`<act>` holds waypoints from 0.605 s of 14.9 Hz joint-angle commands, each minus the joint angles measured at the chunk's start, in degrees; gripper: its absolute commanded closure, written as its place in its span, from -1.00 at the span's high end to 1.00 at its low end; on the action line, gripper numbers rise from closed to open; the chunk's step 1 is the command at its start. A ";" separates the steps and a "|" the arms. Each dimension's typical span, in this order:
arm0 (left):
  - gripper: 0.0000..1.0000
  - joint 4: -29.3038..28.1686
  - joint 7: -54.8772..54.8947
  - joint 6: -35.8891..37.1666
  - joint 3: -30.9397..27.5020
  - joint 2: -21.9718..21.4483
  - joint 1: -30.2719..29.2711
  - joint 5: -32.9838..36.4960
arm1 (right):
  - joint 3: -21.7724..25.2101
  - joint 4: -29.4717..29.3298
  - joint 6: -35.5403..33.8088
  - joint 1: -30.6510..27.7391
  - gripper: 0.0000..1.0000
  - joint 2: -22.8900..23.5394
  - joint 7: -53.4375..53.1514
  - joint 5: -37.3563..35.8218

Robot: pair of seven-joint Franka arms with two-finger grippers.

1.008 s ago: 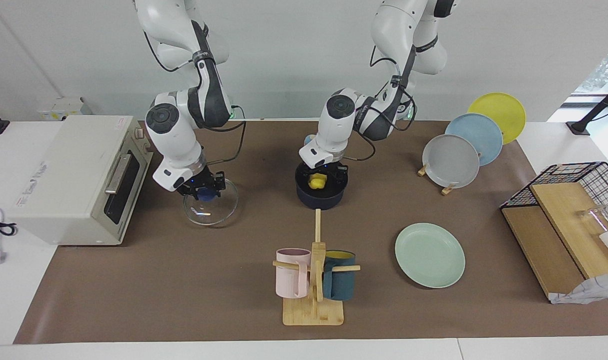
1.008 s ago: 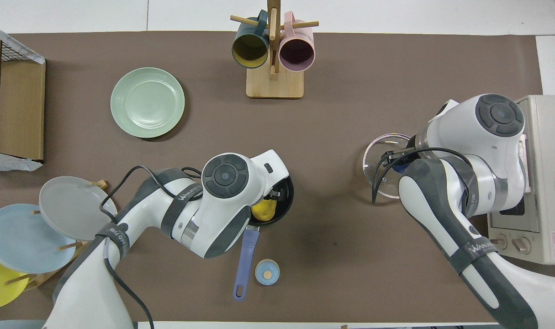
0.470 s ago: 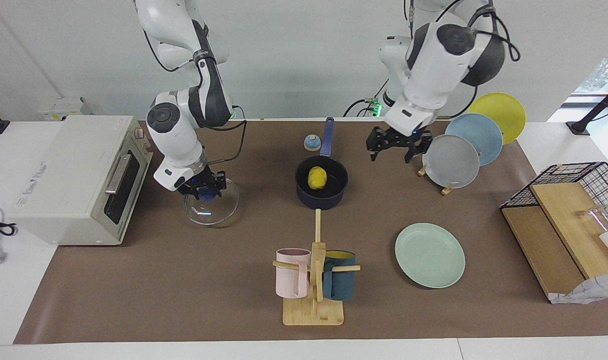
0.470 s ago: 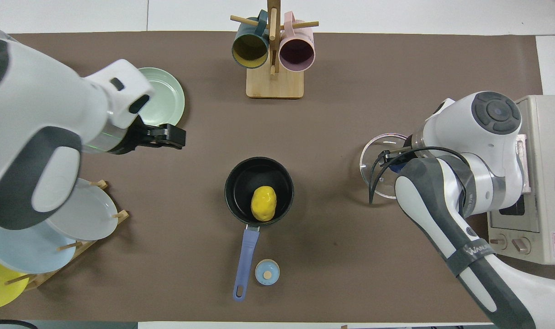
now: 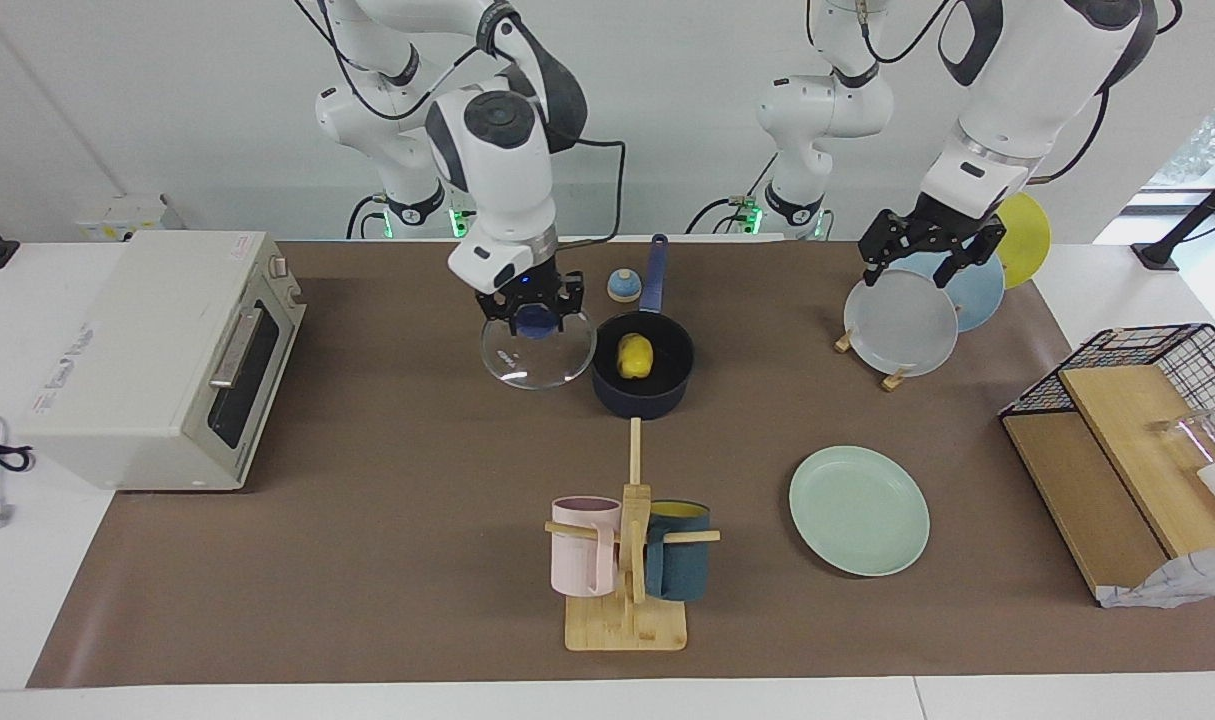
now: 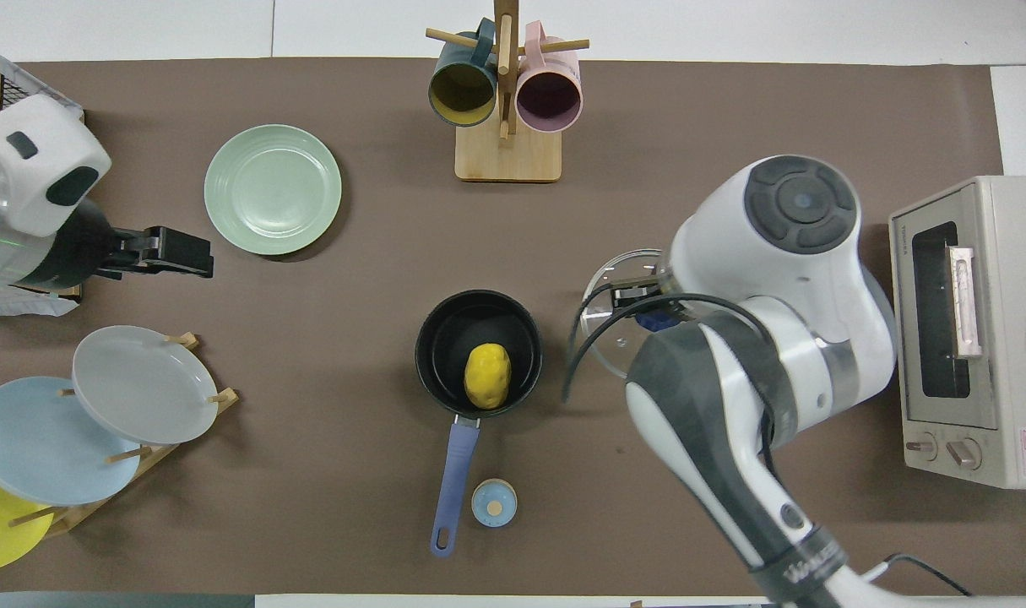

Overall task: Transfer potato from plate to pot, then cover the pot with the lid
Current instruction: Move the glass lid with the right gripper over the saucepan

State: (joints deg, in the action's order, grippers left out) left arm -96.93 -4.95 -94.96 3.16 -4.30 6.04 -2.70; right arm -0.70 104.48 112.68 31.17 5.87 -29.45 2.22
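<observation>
- The pot [image 5: 643,375] is open at the top, and only the potato [image 5: 634,356] lies inside it.
- The lid [image 5: 538,352], held up by the right end effector [image 5: 534,318], hangs just beside the pot with nothing between them.
- The small bell [image 5: 622,286] and the pot's handle [image 5: 654,273] stand on the robots' side of the pot.
- The mug rack [image 5: 627,560] stands farther out, with its long stick pointing at the pot.
- The left end effector [image 5: 931,247] is up over the plate rack [image 5: 902,322], well apart from the pot.
- The brown table [image 5: 387,520] between the toaster oven [image 5: 157,355] and the mug rack is bare.
</observation>
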 commanded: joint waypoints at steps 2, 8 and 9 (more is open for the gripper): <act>1.00 8.31 0.99 6.18 0.62 3.05 -2.26 1.91 | 0.26 -1.55 6.84 6.08 -1.00 3.79 -7.81 -1.08; 1.00 5.80 0.99 5.84 0.27 4.21 -1.30 2.88 | 0.26 0.90 12.91 10.91 -1.00 5.73 -8.34 -4.85; 1.00 5.70 0.99 5.84 0.18 4.30 -1.04 2.79 | 0.26 0.90 13.18 10.93 -1.00 6.17 -8.34 -4.86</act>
State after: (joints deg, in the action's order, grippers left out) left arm -90.46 -4.67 -89.46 3.36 -0.16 4.50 -1.01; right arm -0.68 104.94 124.46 40.77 11.62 -36.76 -1.15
